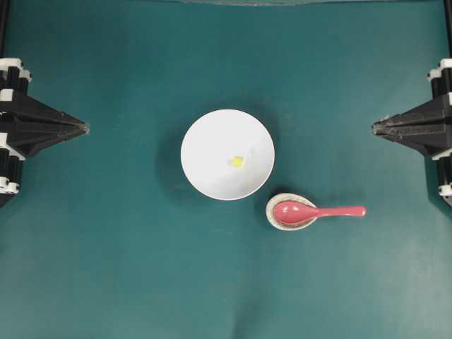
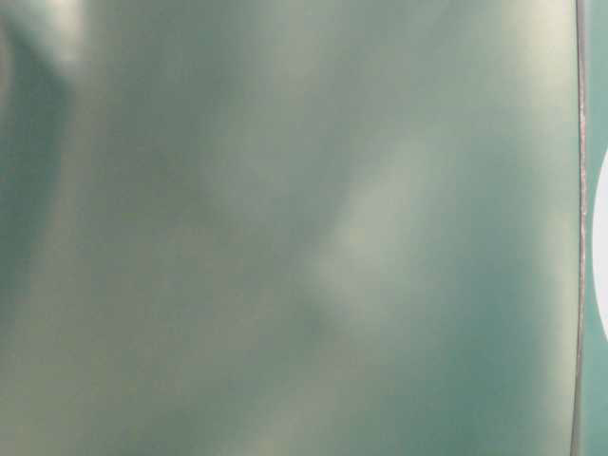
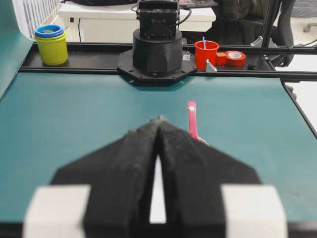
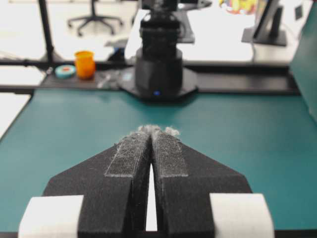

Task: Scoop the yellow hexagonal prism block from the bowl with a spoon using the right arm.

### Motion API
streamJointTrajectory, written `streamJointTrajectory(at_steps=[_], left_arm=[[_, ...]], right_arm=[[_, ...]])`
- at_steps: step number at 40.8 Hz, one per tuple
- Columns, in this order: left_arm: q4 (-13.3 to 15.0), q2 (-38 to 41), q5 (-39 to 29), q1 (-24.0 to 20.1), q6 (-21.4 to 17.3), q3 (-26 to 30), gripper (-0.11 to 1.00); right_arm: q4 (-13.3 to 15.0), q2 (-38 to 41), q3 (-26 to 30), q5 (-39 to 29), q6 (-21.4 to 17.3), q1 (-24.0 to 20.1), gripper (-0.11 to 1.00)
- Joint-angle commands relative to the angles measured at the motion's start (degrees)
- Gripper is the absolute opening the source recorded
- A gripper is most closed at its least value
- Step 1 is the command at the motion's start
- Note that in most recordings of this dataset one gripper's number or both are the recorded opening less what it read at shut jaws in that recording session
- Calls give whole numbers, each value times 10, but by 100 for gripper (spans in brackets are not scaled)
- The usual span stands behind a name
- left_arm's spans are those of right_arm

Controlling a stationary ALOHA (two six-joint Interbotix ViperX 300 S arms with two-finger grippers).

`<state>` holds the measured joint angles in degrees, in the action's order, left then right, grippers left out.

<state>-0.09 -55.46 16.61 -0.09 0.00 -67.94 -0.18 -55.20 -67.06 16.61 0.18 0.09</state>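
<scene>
The white bowl [image 1: 227,154] stands mid-table with the tiny yellow hexagonal prism block [image 1: 237,162] lying inside it. The pinkish-red spoon [image 1: 318,211] rests just right of and below the bowl, its scoop in a speckled rest [image 1: 290,212] and its handle pointing right. In the left wrist view the spoon's handle [image 3: 192,120] shows past the fingertips. My right gripper [image 1: 373,128] sits at the right edge, shut and holding nothing, well away from the spoon. My left gripper [image 1: 86,128] sits at the left edge, shut and holding nothing. Both wrist views show the jaws meeting at their tips [image 3: 159,119] [image 4: 151,130].
The green mat [image 1: 106,247] covers the table. Beyond its far edges stand stacked yellow and blue cups [image 3: 51,43], a red cup [image 3: 205,53], a tape roll [image 3: 235,57] and an orange cup [image 4: 84,64]. The table-level view is a blurred green surface with a white bowl sliver [image 2: 600,256].
</scene>
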Motion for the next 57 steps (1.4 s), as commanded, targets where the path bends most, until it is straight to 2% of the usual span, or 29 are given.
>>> streamJointTrajectory(at_steps=[1, 11, 57], left_arm=[[-4, 4, -20, 0, 3, 18, -1], [-4, -17, -28, 1, 4, 24, 0], [-4, -20, -49, 0, -6, 25, 0]], right_arm=[[1, 5, 11, -1, 1, 3, -2], [1, 9, 22, -45, -6, 3, -1], [-29, 22, 20, -42, -9, 3, 0]])
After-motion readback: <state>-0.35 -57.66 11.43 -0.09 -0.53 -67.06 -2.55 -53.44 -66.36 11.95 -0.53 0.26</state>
